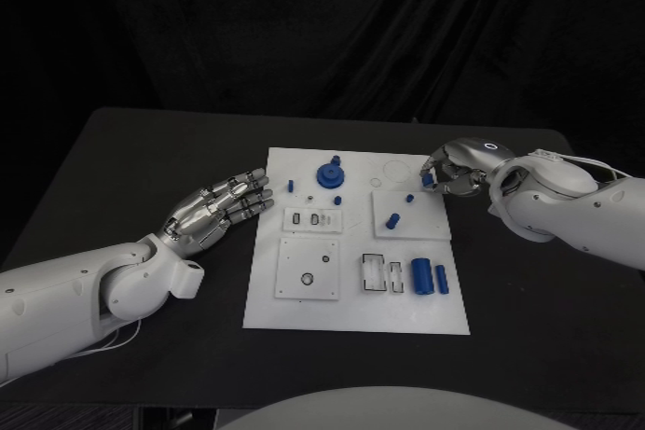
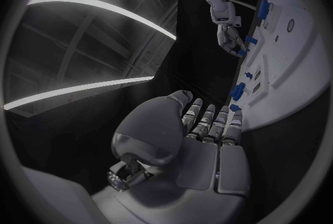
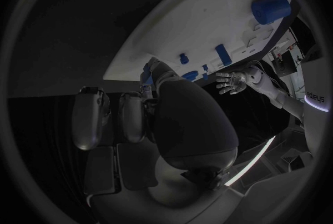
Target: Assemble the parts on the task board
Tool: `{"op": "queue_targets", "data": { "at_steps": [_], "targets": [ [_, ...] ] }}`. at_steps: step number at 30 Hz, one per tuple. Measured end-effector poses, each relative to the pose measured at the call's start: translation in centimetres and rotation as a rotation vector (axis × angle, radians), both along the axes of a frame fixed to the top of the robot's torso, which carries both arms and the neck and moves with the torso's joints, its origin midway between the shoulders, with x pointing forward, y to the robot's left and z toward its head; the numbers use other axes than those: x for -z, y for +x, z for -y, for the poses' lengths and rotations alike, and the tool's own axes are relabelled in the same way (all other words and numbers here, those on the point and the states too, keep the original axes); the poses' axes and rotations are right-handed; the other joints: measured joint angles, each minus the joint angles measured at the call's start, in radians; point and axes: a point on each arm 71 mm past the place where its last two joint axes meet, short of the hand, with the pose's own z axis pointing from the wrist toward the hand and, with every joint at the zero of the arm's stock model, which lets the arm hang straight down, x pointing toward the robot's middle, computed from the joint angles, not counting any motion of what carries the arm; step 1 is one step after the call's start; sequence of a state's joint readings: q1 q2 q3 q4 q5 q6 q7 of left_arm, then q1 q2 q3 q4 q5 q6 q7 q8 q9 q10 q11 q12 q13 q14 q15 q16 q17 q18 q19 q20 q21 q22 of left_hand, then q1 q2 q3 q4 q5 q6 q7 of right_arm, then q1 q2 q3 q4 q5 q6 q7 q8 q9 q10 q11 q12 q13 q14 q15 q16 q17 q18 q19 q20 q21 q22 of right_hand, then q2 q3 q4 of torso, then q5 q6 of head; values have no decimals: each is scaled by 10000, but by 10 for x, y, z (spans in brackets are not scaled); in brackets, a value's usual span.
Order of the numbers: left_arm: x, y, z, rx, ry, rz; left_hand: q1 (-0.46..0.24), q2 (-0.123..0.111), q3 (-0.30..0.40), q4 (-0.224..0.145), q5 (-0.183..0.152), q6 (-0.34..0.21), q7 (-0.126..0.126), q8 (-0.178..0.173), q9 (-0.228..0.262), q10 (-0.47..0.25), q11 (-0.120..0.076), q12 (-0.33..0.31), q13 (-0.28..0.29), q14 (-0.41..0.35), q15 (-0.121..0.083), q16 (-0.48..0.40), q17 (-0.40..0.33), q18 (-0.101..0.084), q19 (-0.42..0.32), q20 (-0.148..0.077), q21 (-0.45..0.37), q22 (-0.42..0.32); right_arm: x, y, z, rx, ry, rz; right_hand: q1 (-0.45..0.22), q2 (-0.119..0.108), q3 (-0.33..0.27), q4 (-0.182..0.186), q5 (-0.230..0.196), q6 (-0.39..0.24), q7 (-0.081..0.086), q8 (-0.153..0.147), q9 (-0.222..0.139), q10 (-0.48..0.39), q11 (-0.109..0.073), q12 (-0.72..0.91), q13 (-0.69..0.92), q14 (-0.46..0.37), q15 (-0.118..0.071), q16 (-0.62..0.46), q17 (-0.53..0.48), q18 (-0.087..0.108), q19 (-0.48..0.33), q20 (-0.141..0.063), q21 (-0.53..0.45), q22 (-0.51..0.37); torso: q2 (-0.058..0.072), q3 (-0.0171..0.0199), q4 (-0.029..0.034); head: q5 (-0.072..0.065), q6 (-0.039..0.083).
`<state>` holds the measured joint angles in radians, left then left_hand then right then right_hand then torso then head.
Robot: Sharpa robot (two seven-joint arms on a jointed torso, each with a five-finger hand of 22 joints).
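Several blue parts [image 1: 331, 174] dot white task board [image 1: 352, 309].

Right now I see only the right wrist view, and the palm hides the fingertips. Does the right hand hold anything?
Observer: Yes. In the head view the right hand holds a small blue part in curled fingers, over the task board's far right corner.
Operator: Is the left hand on the board?
Observer: No, the left hand is beside its left edge, empty, fingers straight.
Operator: What is on the near left?
Observer: A square white plate with small holes.
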<state>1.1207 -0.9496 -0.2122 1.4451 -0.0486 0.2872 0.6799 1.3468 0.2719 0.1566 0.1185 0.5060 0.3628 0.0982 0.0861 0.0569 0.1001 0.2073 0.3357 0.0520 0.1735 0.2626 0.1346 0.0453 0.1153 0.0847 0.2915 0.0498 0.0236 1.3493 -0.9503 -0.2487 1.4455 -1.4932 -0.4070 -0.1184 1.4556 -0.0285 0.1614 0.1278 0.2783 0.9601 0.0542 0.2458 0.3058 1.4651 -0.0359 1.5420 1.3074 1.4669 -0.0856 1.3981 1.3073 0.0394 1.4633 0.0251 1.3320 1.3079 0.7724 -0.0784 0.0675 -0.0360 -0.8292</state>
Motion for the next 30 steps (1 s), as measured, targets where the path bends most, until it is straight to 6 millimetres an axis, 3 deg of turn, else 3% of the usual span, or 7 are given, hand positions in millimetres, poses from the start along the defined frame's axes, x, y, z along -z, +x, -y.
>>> {"op": "queue_targets", "data": {
  "at_steps": [6, 12, 21, 30],
  "targets": [
    [0, 0, 1, 15, -10, -7, 0, 0, 0, 0, 0, 1, 0, 0, 0, 0, 0, 0, 0, 0, 0, 0, 0, 0, 0, 0, 0, 0, -32, -9, -39, -1023, 486, 702, 0, 1, -1, 0, 0, -2, 0, 0, 0, 0, 0, 0, 0, 0, 0, -44, 0, 0, 0, 0, -79, -1, 0, -1, 1, 18, -62],
    [0, 0, 3, 61, -34, -8, 0, 0, 0, 0, 0, 0, 0, 0, 0, 0, 0, 0, 0, 0, 0, 0, 0, 0, 0, 0, 0, 0, -41, -22, -86, -2202, 660, 824, 1, -1, -2, -1, 66, -6, 2, 0, 0, 0, 0, 0, 0, 0, 0, -44, 0, 1, 0, 0, -135, -1, 1, -1, 0, 6, -116],
    [0, -1, 4, 85, -51, -13, -28, -28, 0, 0, 0, 0, 0, 0, 0, 0, 0, 0, 0, 0, 0, 0, 0, -1, 0, 0, 0, 0, -21, -37, -140, -3282, 457, 17, 1, -4, -3, -2, 103, -80, 71, 3, 0, 7, 9, 1, 0, 0, 0, -85, 0, 0, 0, 0, -196, -2, 7, -1, 1, 8, -170],
    [0, -1, 6, 129, -79, -20, -40, -40, -1, 0, 0, 1, 0, 0, 0, -1, 0, 0, 0, 0, 0, 0, 0, 0, 0, 0, 0, 0, 0, -30, -160, -3220, 63, -507, -91, -4, -14, -12, 159, -126, 109, 109, 0, -1, 78, 1, -1, 0, 0, -84, 0, 0, 0, 0, -312, -3, 8, -1, 4, -19, -174]
  ]
}}
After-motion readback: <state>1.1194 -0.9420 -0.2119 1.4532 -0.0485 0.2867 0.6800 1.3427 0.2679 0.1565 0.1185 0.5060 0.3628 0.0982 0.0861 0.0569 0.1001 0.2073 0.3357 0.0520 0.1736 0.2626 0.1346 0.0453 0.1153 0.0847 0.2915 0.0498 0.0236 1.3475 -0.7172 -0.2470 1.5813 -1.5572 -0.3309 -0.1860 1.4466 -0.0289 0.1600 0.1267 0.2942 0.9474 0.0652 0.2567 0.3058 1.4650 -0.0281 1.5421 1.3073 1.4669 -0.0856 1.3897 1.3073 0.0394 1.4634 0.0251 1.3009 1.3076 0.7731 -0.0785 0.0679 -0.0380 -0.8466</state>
